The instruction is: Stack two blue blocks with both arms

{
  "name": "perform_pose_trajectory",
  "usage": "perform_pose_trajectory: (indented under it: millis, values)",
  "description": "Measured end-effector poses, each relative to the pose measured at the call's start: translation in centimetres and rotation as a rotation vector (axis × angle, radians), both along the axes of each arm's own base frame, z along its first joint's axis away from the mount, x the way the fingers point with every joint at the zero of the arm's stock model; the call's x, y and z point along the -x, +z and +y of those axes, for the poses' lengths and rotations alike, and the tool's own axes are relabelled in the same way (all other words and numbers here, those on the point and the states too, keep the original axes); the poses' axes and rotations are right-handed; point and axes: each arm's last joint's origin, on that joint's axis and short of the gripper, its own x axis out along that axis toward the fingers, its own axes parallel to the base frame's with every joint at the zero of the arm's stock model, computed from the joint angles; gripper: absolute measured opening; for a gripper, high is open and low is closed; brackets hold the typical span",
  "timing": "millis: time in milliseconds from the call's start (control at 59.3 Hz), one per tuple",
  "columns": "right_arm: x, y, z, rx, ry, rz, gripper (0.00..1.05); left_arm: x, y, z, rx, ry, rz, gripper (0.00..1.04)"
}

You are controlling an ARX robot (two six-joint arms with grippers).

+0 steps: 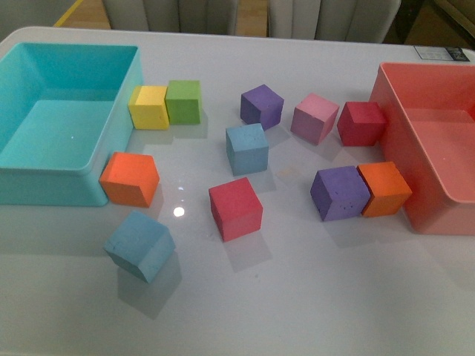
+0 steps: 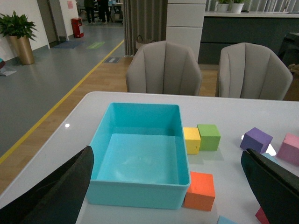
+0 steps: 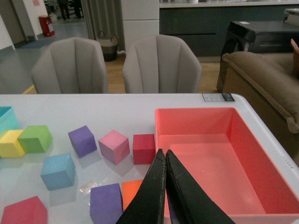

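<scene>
Two pale blue blocks lie on the white table. One blue block (image 1: 246, 147) sits mid-table, and it also shows in the right wrist view (image 3: 57, 171). The other blue block (image 1: 139, 245) lies tilted near the front left; a corner of it shows at the edge of the left wrist view (image 2: 227, 220). Neither arm shows in the front view. My left gripper (image 2: 167, 154) is open and empty, held above the table over the turquoise bin side. My right gripper (image 3: 164, 152) is shut and empty, held above the near rim of the salmon bin.
A turquoise bin (image 1: 111, 119) stands at the left and a salmon bin (image 1: 393, 126) at the right. Yellow (image 1: 149, 107), green (image 1: 183, 101), orange (image 1: 130, 179), red (image 1: 235, 208), purple (image 1: 340, 193) and pink (image 1: 315, 117) cubes lie scattered around the blue ones.
</scene>
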Motion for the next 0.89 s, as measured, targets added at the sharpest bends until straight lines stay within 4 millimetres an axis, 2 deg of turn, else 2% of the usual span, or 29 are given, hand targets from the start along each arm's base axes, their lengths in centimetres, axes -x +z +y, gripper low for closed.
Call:
perform_pose_trajectory:
  millis: [776,894]
  values:
    - [2.2,0.2,0.0,0.000,0.000,-0.010,0.02,0.0,0.0,0.0,0.000,0.000,0.000,0.96]
    - [2.9,-0.2,0.0,0.000,0.002,0.024,0.02,0.0,0.0,0.0,0.000,0.000,0.000,0.96]
